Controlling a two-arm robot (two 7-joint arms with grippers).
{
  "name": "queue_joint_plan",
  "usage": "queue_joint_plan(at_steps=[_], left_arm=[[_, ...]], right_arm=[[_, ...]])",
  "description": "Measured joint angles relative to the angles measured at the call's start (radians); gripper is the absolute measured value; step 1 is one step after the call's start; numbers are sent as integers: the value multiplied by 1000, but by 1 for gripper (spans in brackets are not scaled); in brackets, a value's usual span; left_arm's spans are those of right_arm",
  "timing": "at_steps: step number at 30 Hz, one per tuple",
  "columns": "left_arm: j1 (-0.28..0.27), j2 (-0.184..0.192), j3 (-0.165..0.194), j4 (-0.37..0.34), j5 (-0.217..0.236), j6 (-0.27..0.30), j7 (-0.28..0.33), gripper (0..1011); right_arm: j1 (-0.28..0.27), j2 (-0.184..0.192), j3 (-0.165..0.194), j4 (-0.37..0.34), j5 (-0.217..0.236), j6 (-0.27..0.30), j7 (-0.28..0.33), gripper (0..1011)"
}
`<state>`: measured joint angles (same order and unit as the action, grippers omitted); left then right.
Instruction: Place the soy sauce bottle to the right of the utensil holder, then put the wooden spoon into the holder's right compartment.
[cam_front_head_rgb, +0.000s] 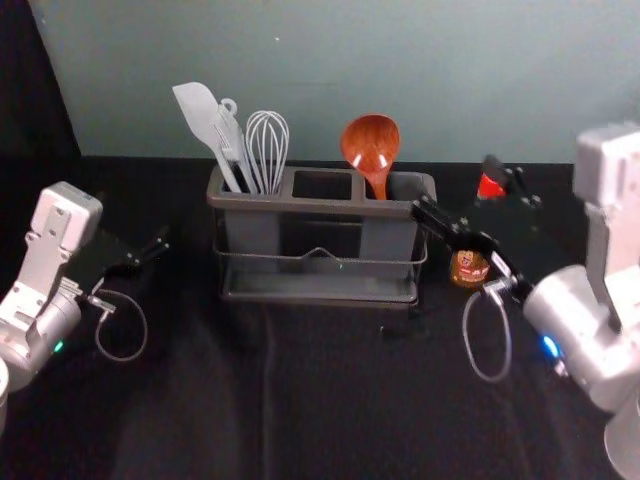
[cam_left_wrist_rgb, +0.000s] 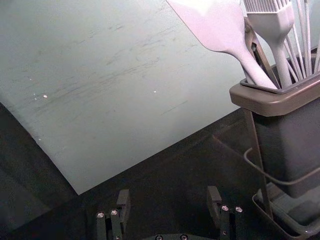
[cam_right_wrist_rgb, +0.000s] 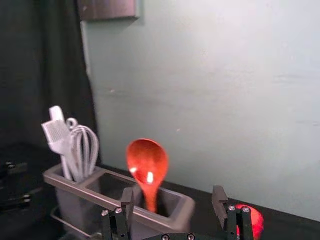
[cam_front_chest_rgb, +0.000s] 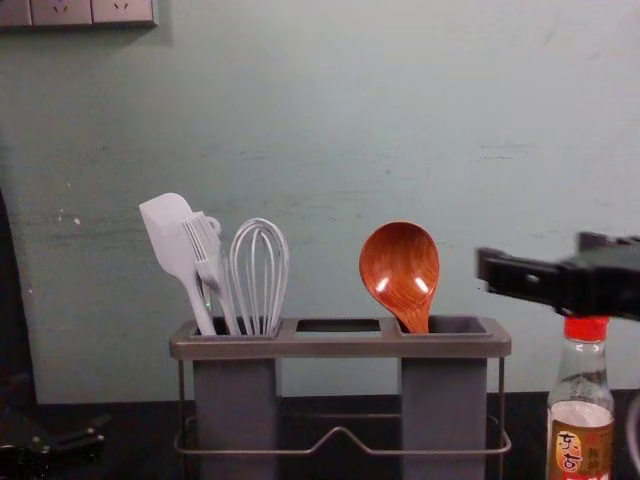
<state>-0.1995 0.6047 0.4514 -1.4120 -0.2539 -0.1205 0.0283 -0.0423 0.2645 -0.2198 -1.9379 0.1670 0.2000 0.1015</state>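
I've got my right arm (cam_front_head_rgb: 590, 325) coming in from the head view's right edge, angled forward and inward, blue light glowing near the wrist. Its gripper (cam_front_head_rgb: 455, 186) hangs well spread, fingers (cam_right_wrist_rgb: 218, 200) wide apart in its wrist view; the chest view has it reaching in from the right edge. My left arm (cam_front_head_rgb: 48, 260) is at the left edge, green light on, its gripper (cam_front_head_rgb: 135, 225) pointing forward and inward, fingers (cam_left_wrist_rgb: 122, 202) parted too.
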Motion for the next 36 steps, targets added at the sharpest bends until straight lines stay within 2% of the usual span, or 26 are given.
queue_joint_plan(at_steps=[5,10,15,24,36], left_arm=[[0,0,0,0,0,0,0,1005],[0,0,0,0,0,0,0,1005],[0,0,0,0,0,0,0,1005],[0,0,0,0,0,0,0,1005],[0,0,0,0,0,0,0,1005]], right_arm=[[-92,-7,33,-2,-49,-136,-42,1003],[-137,-15,58,28,-57,-210,-50,1002],[-155,-35,73,91,-30,-253,-28,1003],[-141,-74,76,190,-17,-272,4,1003],[-119,-91,76,228,-26,-251,39,1003]])
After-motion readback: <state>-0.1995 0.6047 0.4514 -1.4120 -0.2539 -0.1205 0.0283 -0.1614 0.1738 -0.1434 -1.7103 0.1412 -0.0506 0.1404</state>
